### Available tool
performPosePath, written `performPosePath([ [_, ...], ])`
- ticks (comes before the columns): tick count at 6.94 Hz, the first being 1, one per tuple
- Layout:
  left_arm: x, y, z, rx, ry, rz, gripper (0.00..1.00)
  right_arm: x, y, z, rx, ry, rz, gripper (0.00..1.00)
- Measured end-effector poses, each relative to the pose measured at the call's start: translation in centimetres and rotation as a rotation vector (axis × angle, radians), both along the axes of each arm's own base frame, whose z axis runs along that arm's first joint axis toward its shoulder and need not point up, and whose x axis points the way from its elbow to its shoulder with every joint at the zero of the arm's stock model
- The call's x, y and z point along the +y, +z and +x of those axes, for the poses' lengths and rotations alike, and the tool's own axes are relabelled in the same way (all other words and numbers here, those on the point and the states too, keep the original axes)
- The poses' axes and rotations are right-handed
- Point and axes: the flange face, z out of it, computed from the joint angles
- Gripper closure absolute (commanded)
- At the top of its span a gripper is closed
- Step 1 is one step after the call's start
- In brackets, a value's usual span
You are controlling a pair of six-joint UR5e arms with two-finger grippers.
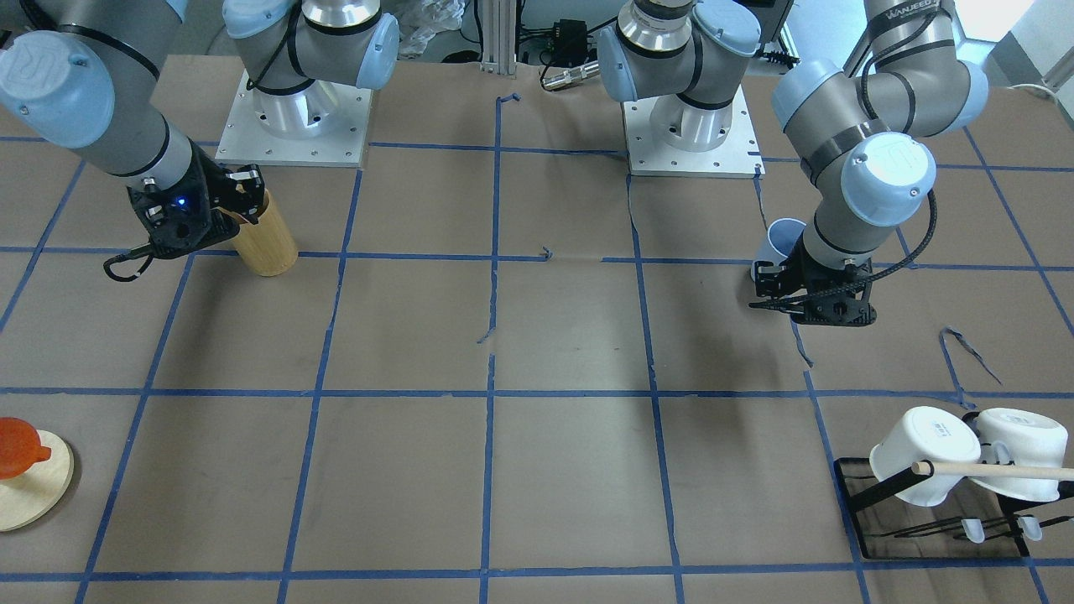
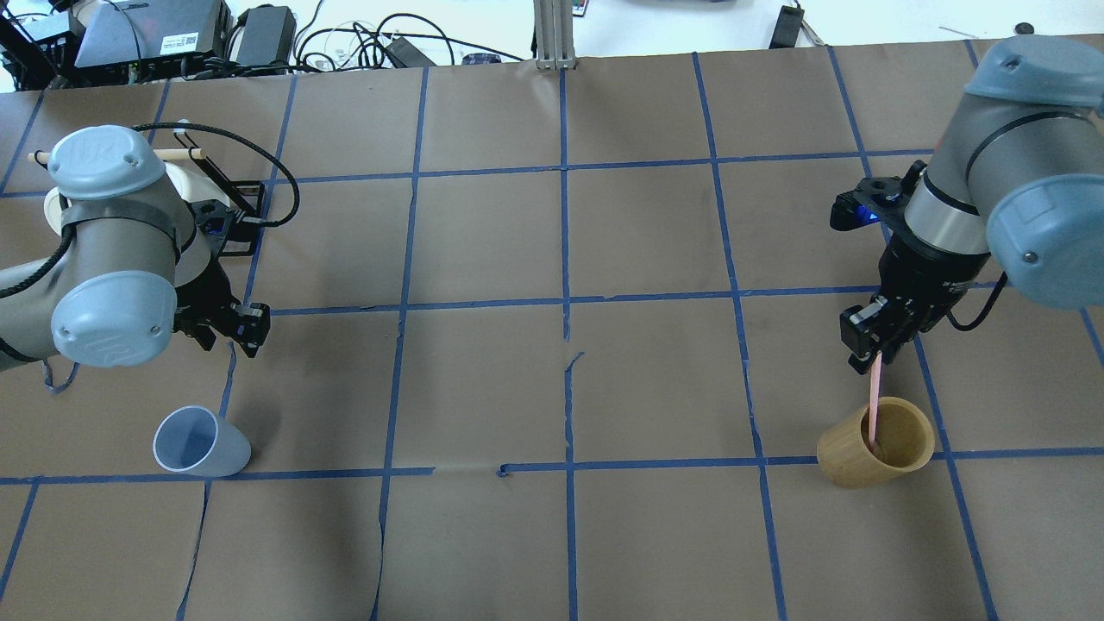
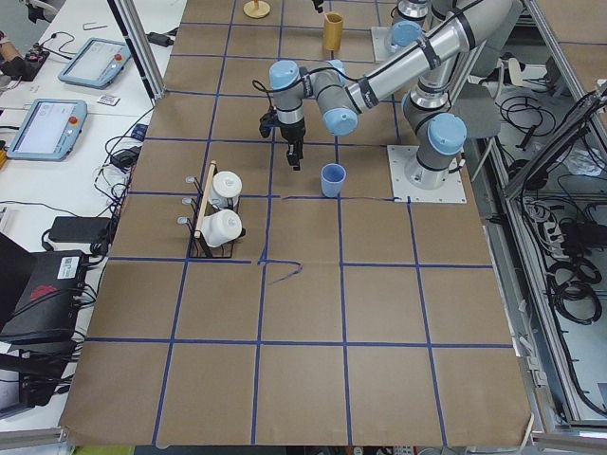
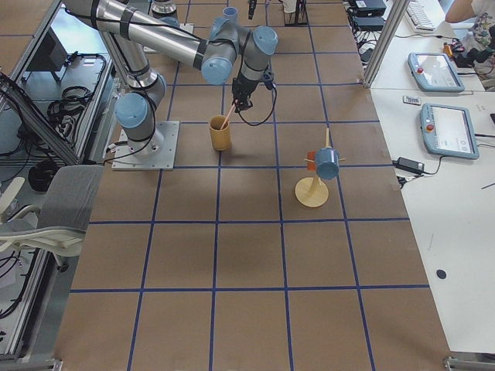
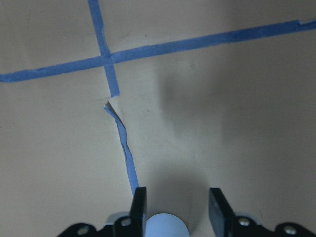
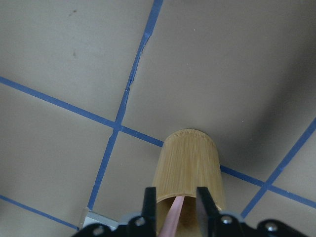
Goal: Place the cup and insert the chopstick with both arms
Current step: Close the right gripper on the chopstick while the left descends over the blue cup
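A pale blue cup (image 2: 200, 442) stands upright on the paper-covered table, near the robot's left side. My left gripper (image 2: 235, 330) hovers a little beyond it, open and empty; in the left wrist view the cup's base end shows between the fingers (image 5: 139, 207). On the other side stands a bamboo holder (image 2: 897, 453) with a pink chopstick (image 2: 875, 401) leaning in it. My right gripper (image 6: 177, 195) is above and a little beyond the holder. The chopstick (image 6: 174, 217) passes between its fingers, with a gap showing on each side.
A black rack (image 1: 873, 491) with two white mugs and a wooden dowel sits at the far left corner. A round wooden stand (image 1: 33, 491) with an orange cup is at the far right. The arms' base plates (image 1: 294, 126) lie along the robot's edge.
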Motion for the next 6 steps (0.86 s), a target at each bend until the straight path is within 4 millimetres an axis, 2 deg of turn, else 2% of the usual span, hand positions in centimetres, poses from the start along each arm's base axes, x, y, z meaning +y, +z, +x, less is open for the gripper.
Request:
performPosePath([
  [2, 0.4, 0.9, -0.1, -0.019, 0.105, -0.015, 0.41, 0.3, -0.4, 0.0, -0.003, -0.001, 0.017, 0.62],
  [4, 1.2, 1.4, 0.0, -0.057, 0.175, 0.009, 0.45, 0.8, -0.7, 0.1, -0.012, -0.002, 0.052, 0.66],
  [5, 1.6, 1.1, 0.1, -0.066, 0.203, 0.023, 0.51, 0.9, -0.7, 0.1, -0.012, 0.0, 0.056, 0.69],
  [6, 2.0, 0.5, 0.3, -0.065, 0.221, 0.04, 0.71, 0.8, -0.7, 0.1, -0.011, 0.004, 0.054, 0.79],
])
